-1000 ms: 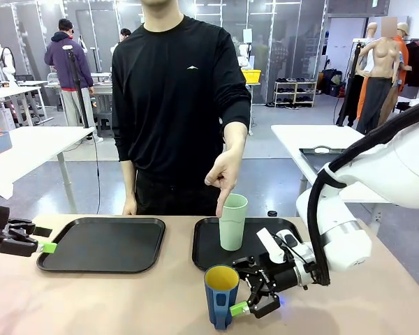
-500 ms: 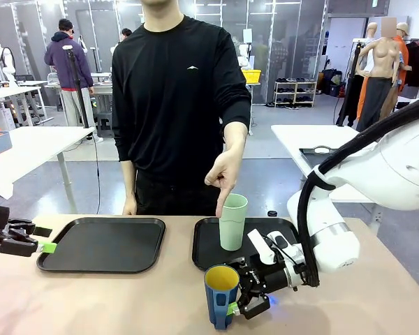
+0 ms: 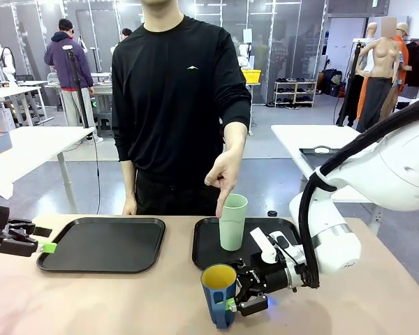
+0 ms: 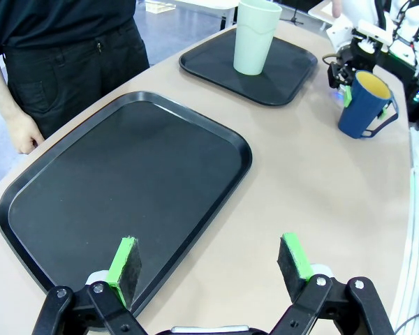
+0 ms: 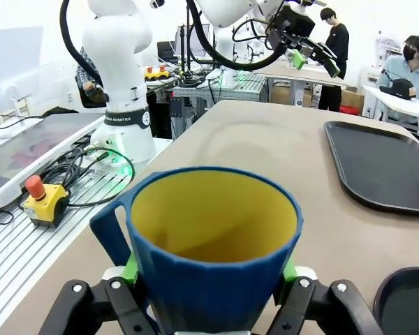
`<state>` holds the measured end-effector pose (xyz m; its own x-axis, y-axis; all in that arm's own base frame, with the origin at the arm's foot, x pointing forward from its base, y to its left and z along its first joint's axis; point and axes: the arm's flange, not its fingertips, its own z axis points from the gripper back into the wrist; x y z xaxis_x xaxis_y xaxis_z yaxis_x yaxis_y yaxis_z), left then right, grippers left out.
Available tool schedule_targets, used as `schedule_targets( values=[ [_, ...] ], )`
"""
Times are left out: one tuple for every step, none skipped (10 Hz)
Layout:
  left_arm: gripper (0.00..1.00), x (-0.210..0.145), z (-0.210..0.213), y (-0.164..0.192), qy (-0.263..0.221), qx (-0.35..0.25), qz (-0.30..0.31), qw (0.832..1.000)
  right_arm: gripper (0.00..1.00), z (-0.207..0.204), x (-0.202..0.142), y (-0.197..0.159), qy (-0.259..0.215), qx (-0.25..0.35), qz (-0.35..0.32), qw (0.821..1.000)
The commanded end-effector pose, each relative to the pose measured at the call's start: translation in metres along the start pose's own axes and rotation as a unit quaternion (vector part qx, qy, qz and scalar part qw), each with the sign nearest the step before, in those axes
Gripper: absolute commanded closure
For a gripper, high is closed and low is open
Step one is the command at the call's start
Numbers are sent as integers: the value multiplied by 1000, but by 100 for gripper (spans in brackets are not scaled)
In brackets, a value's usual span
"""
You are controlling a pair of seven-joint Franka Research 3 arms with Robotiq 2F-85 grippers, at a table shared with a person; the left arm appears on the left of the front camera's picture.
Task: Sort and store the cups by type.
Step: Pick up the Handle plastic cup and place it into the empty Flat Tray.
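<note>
Pinching the dark blue mug [image 3: 219,294] between its green pads, the right gripper [image 3: 232,304] sits at the lower centre of the front view. Just above it, the mint-green tumbler [image 3: 232,222] stands on the right tray [image 3: 206,251], a person's hand [image 3: 222,176] pointing down beside its rim. At far left, the left gripper [image 4: 209,264] hangs spread wide at the left edge of the left tray [image 4: 70,209].

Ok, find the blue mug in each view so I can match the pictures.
Front view: blue mug bottom centre, on the table before the right tray, right gripper closed around it.
Left wrist view: upper right, near the table's far edge.
Right wrist view: lower centre, between the gripper's fingers.
Shared landmark: the mug's handle.
</note>
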<state>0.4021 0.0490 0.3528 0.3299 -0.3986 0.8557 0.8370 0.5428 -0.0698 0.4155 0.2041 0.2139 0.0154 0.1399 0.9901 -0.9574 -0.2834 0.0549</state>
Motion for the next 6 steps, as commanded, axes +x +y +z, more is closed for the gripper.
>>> schedule_targets(
  values=[
    [0,-2,-3,1,-10,6,-10,1000,52,-1,-17,6,-8,-7,14,1000],
    [0,-2,-3,1,-10,6,-10,1000,59,-6,-15,7,8,-12,9,1000],
    [0,-2,-3,1,-10,6,-10,1000,59,-12,-10,8,6,-17,15,1000],
    [0,-2,-3,1,-10,6,-10,1000,59,-20,1,9,-6,-21,28,999],
    [0,-2,-3,1,-10,6,-10,1000,59,-29,12,6,-17,-30,40,999],
    [0,-2,-3,1,-10,6,-10,1000,59,-41,25,1,-12,-46,40,998]
  ],
)
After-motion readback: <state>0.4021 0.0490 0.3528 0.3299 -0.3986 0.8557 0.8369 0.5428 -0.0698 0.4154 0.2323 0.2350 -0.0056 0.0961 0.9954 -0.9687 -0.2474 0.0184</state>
